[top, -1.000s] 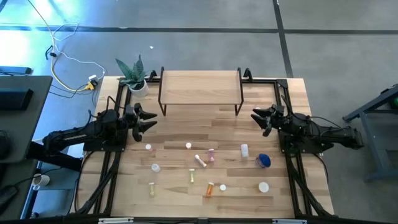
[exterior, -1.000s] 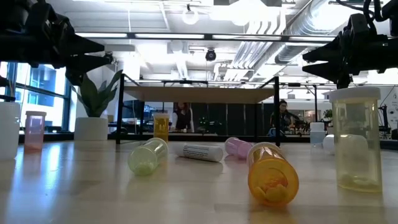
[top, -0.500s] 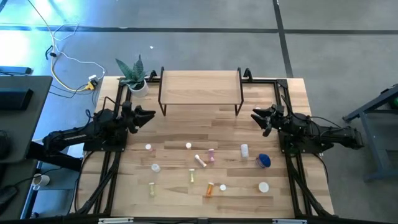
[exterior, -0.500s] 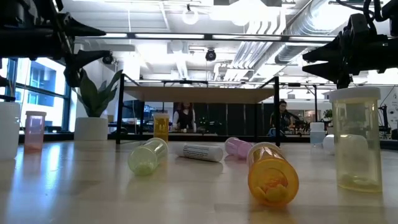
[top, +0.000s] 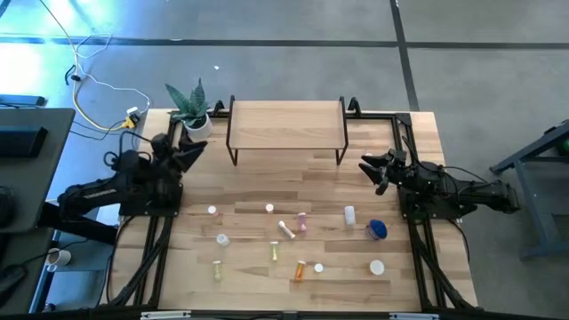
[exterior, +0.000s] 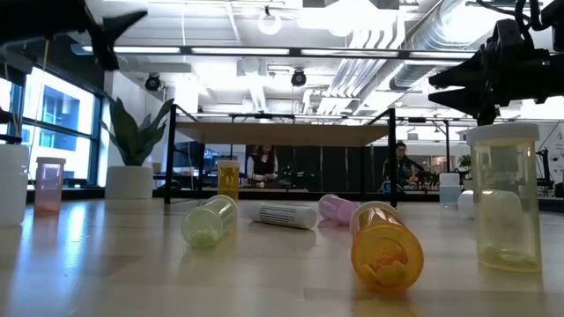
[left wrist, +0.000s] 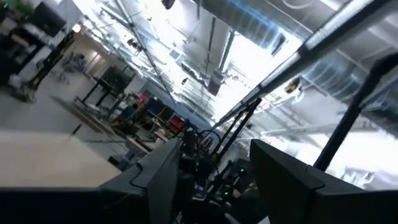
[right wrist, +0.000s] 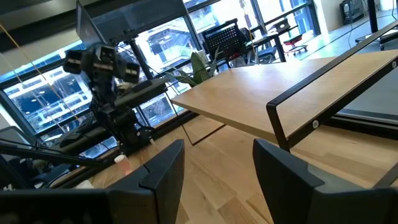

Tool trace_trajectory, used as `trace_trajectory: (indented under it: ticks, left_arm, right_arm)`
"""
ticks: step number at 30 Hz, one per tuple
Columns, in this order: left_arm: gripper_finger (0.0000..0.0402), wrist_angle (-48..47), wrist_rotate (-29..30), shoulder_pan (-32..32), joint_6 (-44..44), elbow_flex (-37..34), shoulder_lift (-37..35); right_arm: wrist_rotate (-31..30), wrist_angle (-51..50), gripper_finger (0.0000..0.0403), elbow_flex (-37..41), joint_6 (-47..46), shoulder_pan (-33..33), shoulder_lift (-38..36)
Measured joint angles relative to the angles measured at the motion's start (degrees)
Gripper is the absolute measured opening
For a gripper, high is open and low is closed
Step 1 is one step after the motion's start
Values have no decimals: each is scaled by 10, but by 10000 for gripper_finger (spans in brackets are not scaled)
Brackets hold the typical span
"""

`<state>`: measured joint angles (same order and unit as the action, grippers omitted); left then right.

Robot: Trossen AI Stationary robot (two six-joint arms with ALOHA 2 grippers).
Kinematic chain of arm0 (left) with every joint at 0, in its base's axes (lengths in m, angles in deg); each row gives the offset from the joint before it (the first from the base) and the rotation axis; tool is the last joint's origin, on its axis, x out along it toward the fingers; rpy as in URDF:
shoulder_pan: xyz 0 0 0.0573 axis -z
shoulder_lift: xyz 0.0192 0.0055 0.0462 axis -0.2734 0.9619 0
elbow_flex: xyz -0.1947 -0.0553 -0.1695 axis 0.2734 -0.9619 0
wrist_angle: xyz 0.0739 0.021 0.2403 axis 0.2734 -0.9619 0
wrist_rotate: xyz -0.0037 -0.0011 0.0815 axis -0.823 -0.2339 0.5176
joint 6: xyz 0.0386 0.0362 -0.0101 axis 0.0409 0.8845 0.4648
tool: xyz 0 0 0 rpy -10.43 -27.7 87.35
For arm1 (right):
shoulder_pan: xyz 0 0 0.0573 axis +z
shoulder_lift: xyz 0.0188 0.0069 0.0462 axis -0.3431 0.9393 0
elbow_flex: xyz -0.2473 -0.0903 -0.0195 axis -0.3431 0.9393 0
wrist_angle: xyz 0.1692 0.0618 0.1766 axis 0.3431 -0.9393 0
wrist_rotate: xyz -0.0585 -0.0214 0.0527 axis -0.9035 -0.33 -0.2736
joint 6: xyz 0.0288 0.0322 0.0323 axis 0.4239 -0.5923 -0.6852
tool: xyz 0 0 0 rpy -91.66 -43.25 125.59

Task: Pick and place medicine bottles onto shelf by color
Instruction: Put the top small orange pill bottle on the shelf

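Note:
The medicine bottles lie scattered on the near half of the table: a pink one (top: 303, 220), an orange one (top: 300, 271), yellow-green ones (top: 217, 269), white ones (top: 349, 214) and a larger blue one (top: 377, 230). In the low view, the orange bottle (exterior: 386, 246) and a yellow-green bottle (exterior: 210, 220) lie on their sides, and a pale yellow one (exterior: 504, 198) stands upright. The shelf (top: 286, 124) stands on black legs at the far middle, its board bare. My left gripper (top: 194, 149) is open, raised by the shelf's left end and tipped upward. My right gripper (top: 369, 167) is open, right of the shelf.
A potted green plant (top: 191, 107) stands at the table's far left corner, close to my left gripper. Black frame rails run along the left side (top: 160, 240) and right side (top: 425, 249) of the table. Bare wood lies between the shelf and the bottles.
My left gripper has drawn back toward the table's left and far edge, risen, and tipped its fingers upward, ending near the plant. In the low view it has climbed almost out of the picture. The right arm and the bottles have kept still.

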<state>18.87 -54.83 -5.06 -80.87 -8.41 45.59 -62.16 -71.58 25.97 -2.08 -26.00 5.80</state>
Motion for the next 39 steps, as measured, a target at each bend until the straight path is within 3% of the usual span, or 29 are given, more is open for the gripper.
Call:
trace_trajectory:
  ticks: [14, 21, 28, 39]
  left_arm:
    - [188, -80, -124, 2, 167, 165, 247]
    - [188, -109, -136, 50, 191, 203, 353]
    - [188, -164, -92, 125, 204, 223, 436]
    - [188, -164, 55, 232, 268, 230, 563]
  right_arm:
    - [0, 0, 181, 0, 0, 0, 0]
    - [0, 0, 181, 0, 0, 0, 0]
    - [0, 0, 181, 0, 0, 0, 0]
    - [0, 0, 181, 0, 0, 0, 0]
